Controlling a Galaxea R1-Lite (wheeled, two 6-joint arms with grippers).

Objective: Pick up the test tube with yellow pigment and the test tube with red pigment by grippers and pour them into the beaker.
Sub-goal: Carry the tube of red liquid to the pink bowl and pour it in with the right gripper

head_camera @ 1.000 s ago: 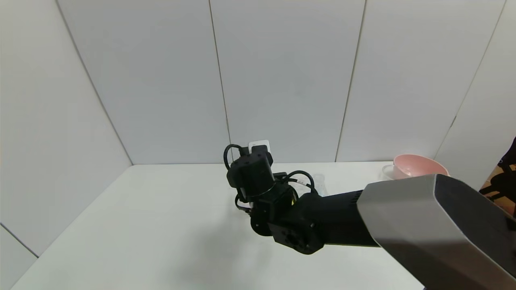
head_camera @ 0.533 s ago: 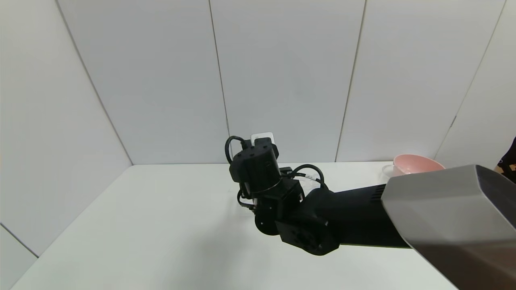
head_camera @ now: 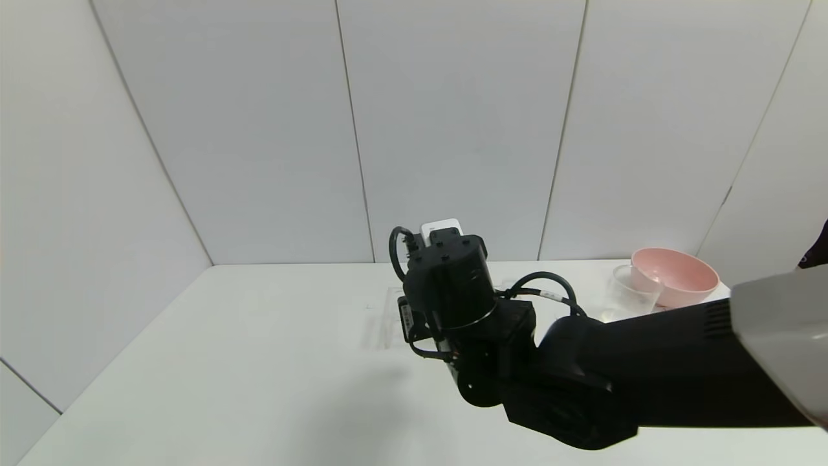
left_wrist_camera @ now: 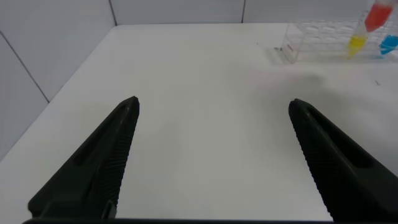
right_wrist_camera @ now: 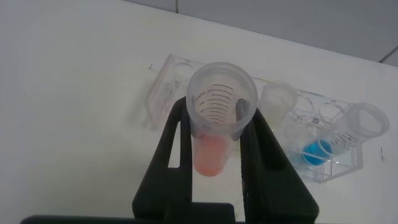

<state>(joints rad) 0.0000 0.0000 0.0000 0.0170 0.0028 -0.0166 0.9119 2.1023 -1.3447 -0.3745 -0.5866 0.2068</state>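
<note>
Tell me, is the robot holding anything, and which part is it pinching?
The right pincer holds the red-pigment test tube by its upper wall, just under the open rim. The left pincer is open and holds nothing.

I see the rack (right_wrist_camera: 311, 134) at twelve o'clock mid-surface (head_camera: 259, 362), my right end effector (right_wrist_camera: 216, 155) just above it; beaker (head_camera: 629, 292) at two o'clock, bowl (head_camera: 676, 277) touching behind it.
</note>
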